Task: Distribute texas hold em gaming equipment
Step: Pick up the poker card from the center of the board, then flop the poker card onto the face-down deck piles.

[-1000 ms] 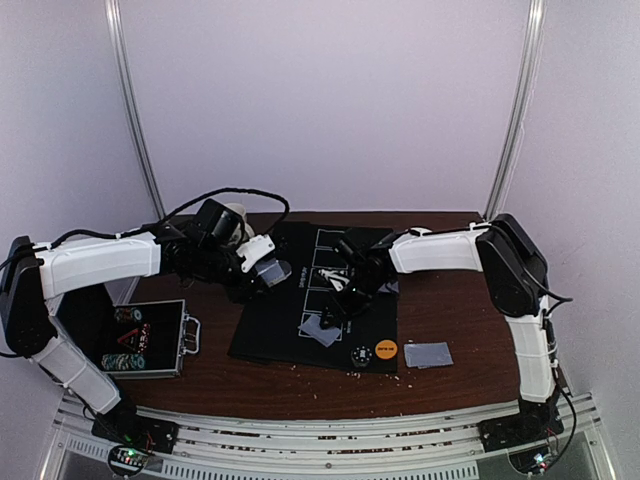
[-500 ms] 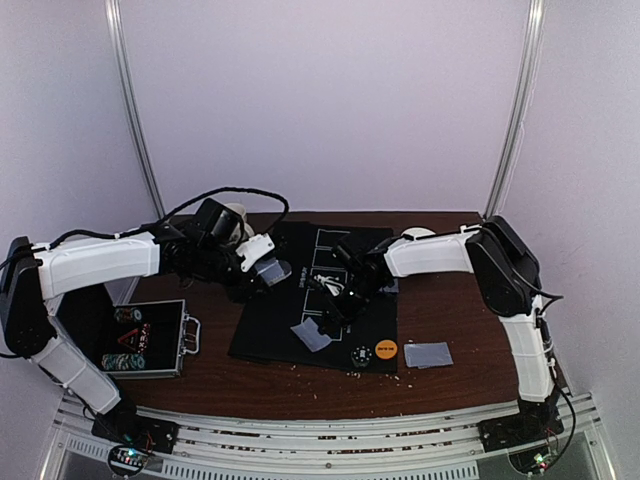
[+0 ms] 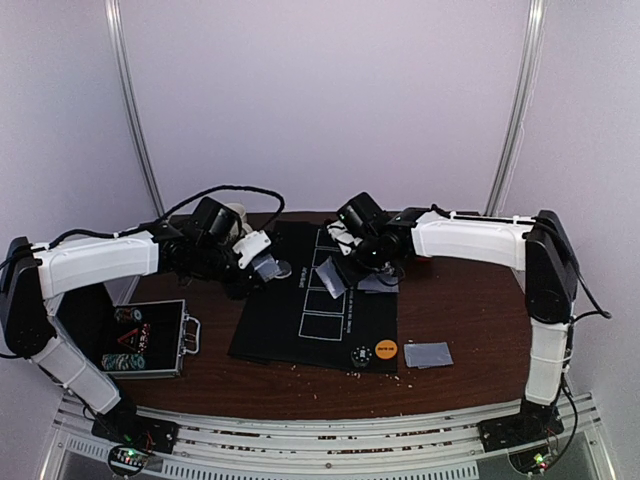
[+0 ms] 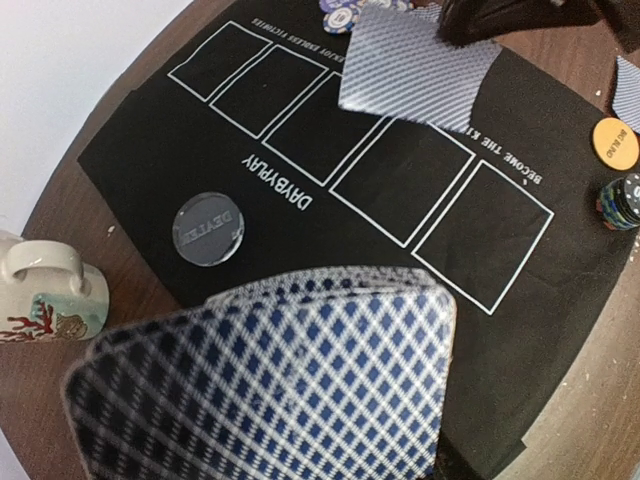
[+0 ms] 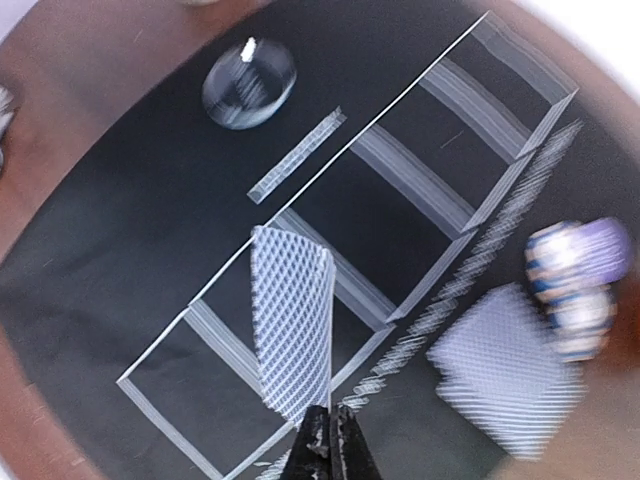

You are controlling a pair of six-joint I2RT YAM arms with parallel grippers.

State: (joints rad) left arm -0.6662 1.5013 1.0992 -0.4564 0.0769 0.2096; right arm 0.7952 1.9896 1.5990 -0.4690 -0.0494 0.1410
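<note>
Two arms work over a black mat (image 3: 300, 335) printed with a row of five white card boxes. The step in hand appears to be dealing.

The right pincer (image 5: 325, 440) is closed tight on the bottom edge of a single card (image 5: 292, 330). This card hangs above the middle of the mat and touches nothing.

The left pincer (image 3: 252, 262) hovers at the mat's left edge, clamped on a fan of cards (image 4: 270, 380). Its fingers are hidden behind the fan.

The next move likely calls for lowering the single card flat inside one box, square to the lines, and then releasing it.

The card is thin, with a grey-blue lattice back, and it bows slightly in the grip.

A clear dealer disc (image 4: 210, 228) lies on the mat's left part. An orange disc (image 3: 385, 349) and a chip stack (image 3: 360, 356) sit at the mat's near right corner. The mat lies on a brown worktop (image 3: 460, 310).
</note>
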